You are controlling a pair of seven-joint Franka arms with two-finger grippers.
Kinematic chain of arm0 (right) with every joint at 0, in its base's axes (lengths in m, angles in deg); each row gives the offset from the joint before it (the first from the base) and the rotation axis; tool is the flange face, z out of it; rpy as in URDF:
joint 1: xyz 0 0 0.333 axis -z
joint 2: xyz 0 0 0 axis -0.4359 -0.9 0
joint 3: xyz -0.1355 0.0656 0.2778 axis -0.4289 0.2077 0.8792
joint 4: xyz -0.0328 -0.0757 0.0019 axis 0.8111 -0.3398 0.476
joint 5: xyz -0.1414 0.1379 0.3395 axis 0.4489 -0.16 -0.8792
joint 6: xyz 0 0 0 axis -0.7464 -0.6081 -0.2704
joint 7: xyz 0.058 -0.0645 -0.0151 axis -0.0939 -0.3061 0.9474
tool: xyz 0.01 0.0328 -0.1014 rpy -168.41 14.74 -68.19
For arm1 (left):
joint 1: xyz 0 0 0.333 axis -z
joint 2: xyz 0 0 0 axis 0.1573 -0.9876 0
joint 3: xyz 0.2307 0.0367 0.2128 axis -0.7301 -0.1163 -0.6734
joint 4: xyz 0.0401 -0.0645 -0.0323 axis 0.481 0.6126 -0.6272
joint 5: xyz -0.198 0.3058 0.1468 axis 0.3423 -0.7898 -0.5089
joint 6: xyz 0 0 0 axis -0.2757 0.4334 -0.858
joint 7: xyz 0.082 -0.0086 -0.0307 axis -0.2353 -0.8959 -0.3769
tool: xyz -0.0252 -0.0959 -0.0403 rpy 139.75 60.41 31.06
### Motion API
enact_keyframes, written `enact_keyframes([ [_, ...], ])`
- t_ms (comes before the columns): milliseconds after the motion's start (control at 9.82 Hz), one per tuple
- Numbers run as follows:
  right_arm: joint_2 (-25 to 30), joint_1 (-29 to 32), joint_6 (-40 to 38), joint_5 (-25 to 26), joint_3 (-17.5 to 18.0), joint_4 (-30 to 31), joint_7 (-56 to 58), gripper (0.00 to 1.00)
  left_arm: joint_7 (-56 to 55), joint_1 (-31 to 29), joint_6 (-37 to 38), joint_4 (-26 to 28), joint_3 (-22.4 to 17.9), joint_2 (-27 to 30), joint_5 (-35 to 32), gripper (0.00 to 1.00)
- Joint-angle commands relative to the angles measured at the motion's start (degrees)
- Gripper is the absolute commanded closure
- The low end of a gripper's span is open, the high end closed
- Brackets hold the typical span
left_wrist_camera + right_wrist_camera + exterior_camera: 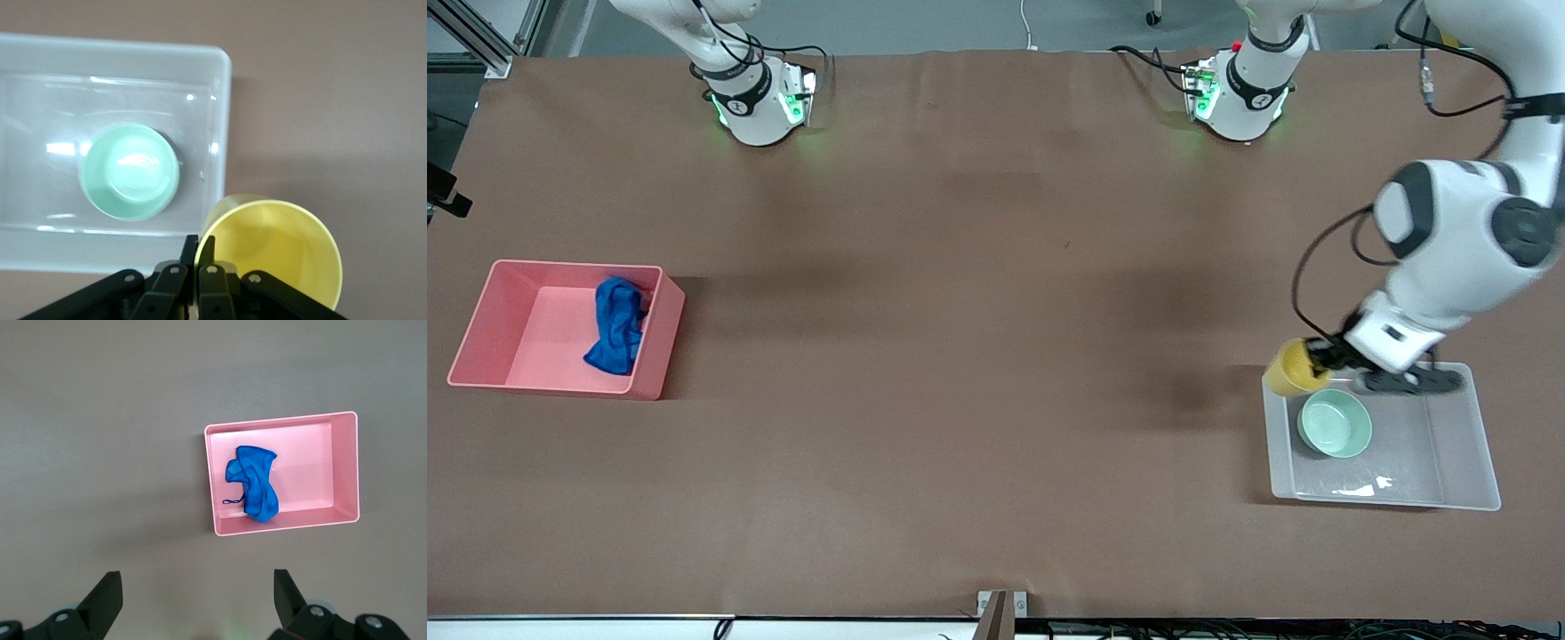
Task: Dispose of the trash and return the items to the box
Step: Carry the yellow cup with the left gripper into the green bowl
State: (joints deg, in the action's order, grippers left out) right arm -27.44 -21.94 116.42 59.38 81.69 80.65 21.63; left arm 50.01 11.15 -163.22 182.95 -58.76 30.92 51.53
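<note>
My left gripper (pixel 1316 357) is shut on the rim of the yellow cup (pixel 1291 368) and holds it over the clear box's (pixel 1458 462) corner nearest the right arm's end. In the left wrist view the fingers (pixel 198 250) pinch the cup's wall (pixel 280 247). The mint-green bowl (pixel 1334 423) sits upright in the box and also shows in the left wrist view (pixel 130 170). The blue rag (pixel 615 324) lies in the pink bin (pixel 489 329). My right gripper (pixel 197 587) is open and empty high over the table; it looks down on the rag (pixel 253 482) in the pink bin (pixel 343 467).
The pink bin stands at the right arm's end of the table, the clear box at the left arm's end. The two robot bases (pixel 760 98) stand along the table's top edge. Brown tabletop lies between the two bins.
</note>
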Motion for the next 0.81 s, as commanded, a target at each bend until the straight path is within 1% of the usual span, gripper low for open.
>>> enact_keyframes([
  [0, -0.06, 0.32, -0.64, -0.69, 0.3, -0.56, -0.29, 0.0, 7.86, 0.19, 2.41, -10.75, -4.18, -11.61, 1.32, 1.0],
  [102, -0.06, 0.32, -0.64, -0.69, 0.3, -0.56, -0.29, 0.0, 10.95, -0.07, 2.42, -12.61, -6.55, -14.77, 3.25, 0.99],
  [204, -0.06, 0.32, -0.55, -0.69, 0.3, -0.65, -0.29, 0.0, 13.77, -0.16, 2.33, -13.06, -7.88, -16.72, 4.4, 0.99],
  [306, -0.06, 0.41, -0.55, -0.69, 0.3, -0.65, -0.29, 0.0, 15.97, -0.6, 1.89, -13.06, -8.15, -18.3, 4.5, 0.99],
  [611, -0.06, 0.32, -0.73, -0.69, 0.38, -0.65, -0.29, 0.0, 16.61, -1.04, 1.28, -12.89, -8.51, -20.78, 4.59, 0.94],
  [713, -0.06, 0.32, -0.73, -0.69, 0.3, -0.65, -0.29, 0.0, 16.52, -1.04, -0.12, -12.45, -8.51, -20.78, 4.68, 0.75],
])
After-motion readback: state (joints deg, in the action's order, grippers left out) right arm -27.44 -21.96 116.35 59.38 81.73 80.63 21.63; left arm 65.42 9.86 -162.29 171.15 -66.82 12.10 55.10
